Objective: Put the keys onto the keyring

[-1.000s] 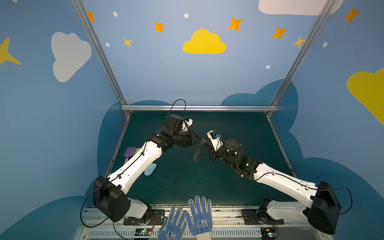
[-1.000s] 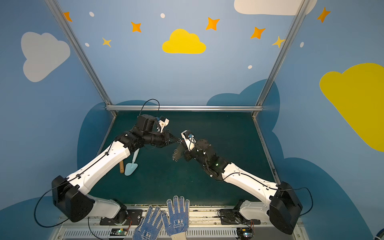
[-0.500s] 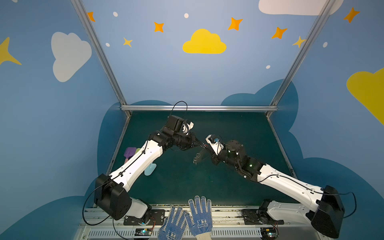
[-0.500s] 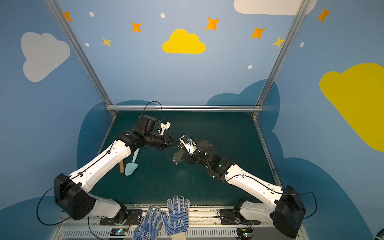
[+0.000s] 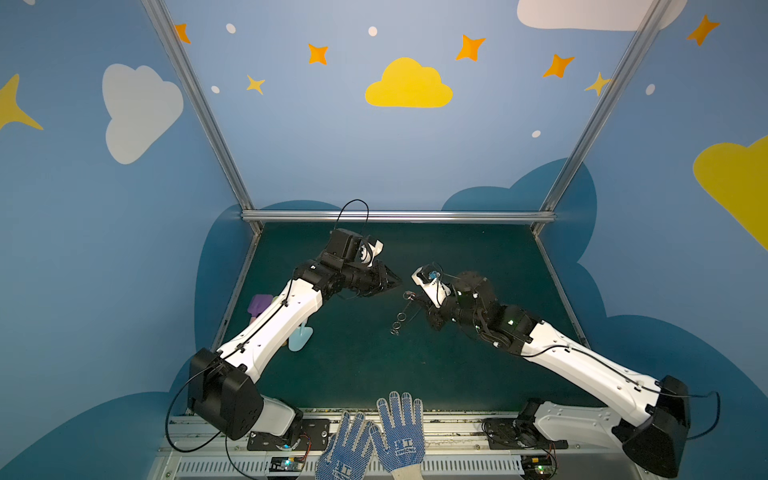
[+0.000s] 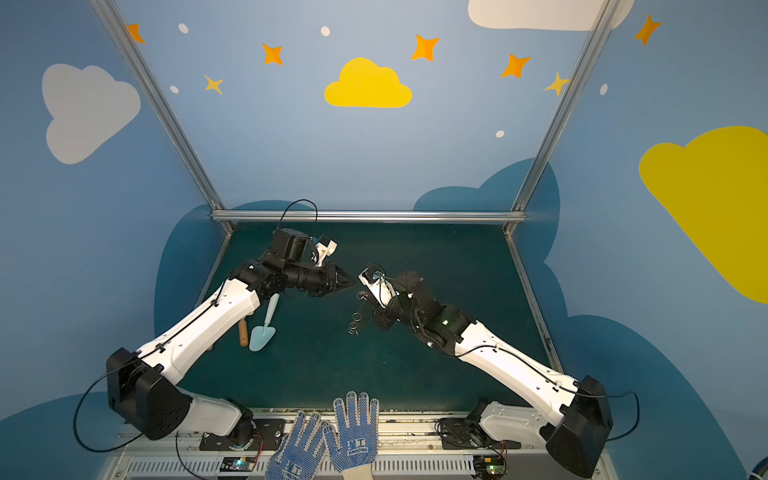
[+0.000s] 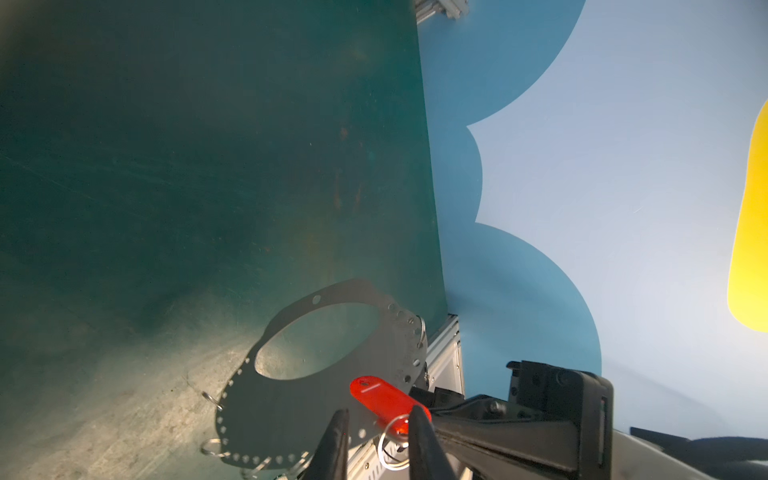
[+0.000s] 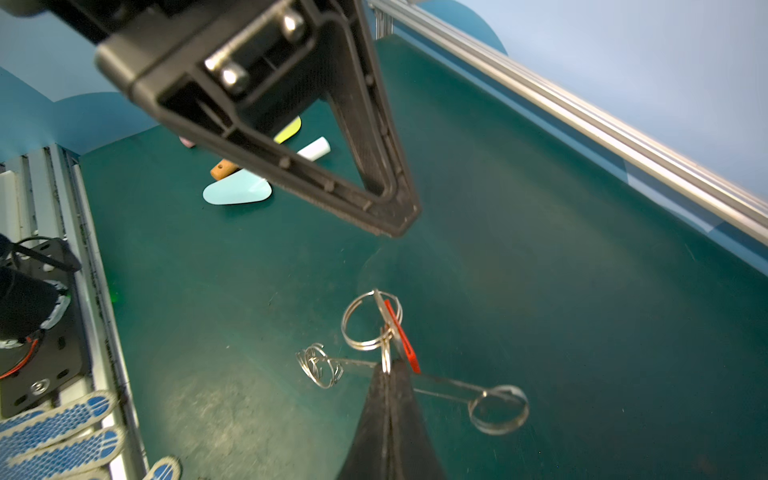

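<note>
Gloves [image 5: 374, 440] with blue dots lie on the frame at the bottom edge of both top views, nearest the lens. Farther in, left of centre, a pale blue toy shovel [image 6: 262, 334] rests on the green mat [image 6: 415, 365] beside the left arm.

At mid-frame the two claws face each other above the mat. The right gripper [image 8: 388, 368], at bottom centre of its wrist view, is pressed tight on the thin edge of the keyring [image 7: 286, 409], a flat grey plate with an oval hole, held clear of the mat. Wire split rings [image 8: 318, 365] dangle from its rim.

The key [image 5: 409, 296] shows mostly as its red tag [image 7: 384, 399], lying against the plate close to that pinch, in the lower middle of the left wrist view. It appears to hang from a ring there, but whether that ring passes through a rim hole cannot be told. The left gripper [image 7: 380, 411] stands just short of the tag, jaws slightly spread and holding nothing.

The plate looks stiff, light and slick, and is likely to pivot in an edge pinch while its rings swing. The tag is small, smooth plastic and is best taken across its flat faces at mid-length, leaving the ring end free.

Beyond, an aluminium rail [image 5: 395, 216] and a wall [image 5: 332, 158] painted with clouds and stars close the scene.
</note>
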You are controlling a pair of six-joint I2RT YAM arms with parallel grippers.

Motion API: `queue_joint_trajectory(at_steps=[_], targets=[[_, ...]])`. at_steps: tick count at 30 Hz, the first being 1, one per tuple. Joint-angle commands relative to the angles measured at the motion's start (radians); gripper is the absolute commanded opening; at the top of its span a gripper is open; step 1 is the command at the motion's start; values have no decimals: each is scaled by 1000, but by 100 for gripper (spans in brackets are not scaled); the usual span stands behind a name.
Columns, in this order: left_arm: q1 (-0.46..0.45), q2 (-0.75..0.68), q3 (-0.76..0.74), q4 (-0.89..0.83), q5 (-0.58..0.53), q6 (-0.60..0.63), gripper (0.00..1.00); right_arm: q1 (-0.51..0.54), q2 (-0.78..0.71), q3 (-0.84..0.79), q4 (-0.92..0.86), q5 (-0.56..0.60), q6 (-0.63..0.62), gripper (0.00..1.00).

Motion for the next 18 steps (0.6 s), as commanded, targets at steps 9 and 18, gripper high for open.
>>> queue_joint_trajectory(at_steps=[9, 18], targets=[[-130, -152, -49, -19, -266, 252, 29, -47, 64, 161, -250, -62, 90, 0], [-220, -153, -178, 147, -536, 396, 36, -73, 128, 220, -313, -74, 165, 0]])
